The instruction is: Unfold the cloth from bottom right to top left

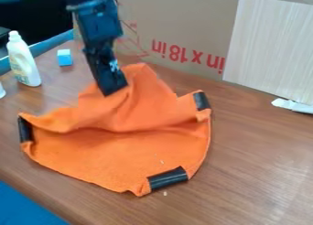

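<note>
A white bottle (23, 61) and blue block (65, 57) stand at left on the tabletop (263, 164). Next, the gripper (114, 88) is at the rumpled orange cloth's (116, 151) upper folds; whether spread or pinching, I cannot tell. Cardboard (177, 18) stands behind.

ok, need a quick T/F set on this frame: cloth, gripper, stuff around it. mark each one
1. The orange cloth lies on the wooden table. True.
2. The cloth is spread flat all over. False: its far part is bunched up in raised folds.
3. The gripper is at the far, raised part of the cloth. True.
4. The blue cube is on the cloth. False: it sits on the table, behind and left of the cloth, by the white bottle.
5. Only one black strip shows along the cloth's edge. False: three show.
</note>
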Robot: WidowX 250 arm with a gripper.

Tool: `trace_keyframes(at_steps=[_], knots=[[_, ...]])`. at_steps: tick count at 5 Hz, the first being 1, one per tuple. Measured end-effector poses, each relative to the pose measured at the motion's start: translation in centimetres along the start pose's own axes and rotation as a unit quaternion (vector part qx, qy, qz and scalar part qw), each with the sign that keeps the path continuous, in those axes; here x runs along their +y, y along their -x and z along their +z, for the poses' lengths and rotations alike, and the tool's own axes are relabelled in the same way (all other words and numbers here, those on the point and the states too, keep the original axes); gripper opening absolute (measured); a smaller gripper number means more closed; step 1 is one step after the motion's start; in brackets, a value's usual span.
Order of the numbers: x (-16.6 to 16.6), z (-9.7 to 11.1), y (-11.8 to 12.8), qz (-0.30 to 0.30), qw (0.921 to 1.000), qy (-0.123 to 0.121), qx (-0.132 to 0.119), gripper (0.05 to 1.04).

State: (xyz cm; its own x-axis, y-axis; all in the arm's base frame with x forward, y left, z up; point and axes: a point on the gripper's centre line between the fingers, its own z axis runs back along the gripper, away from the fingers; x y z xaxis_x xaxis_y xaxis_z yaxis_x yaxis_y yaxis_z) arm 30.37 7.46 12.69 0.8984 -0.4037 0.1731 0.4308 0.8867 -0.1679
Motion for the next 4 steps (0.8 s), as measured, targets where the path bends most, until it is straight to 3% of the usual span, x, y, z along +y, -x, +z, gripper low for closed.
trace_keyframes(at_steps=[4], knots=[[7.0, 2.4, -3.9, 0.077, 0.9966, -0.008, -0.029, 0.06]])
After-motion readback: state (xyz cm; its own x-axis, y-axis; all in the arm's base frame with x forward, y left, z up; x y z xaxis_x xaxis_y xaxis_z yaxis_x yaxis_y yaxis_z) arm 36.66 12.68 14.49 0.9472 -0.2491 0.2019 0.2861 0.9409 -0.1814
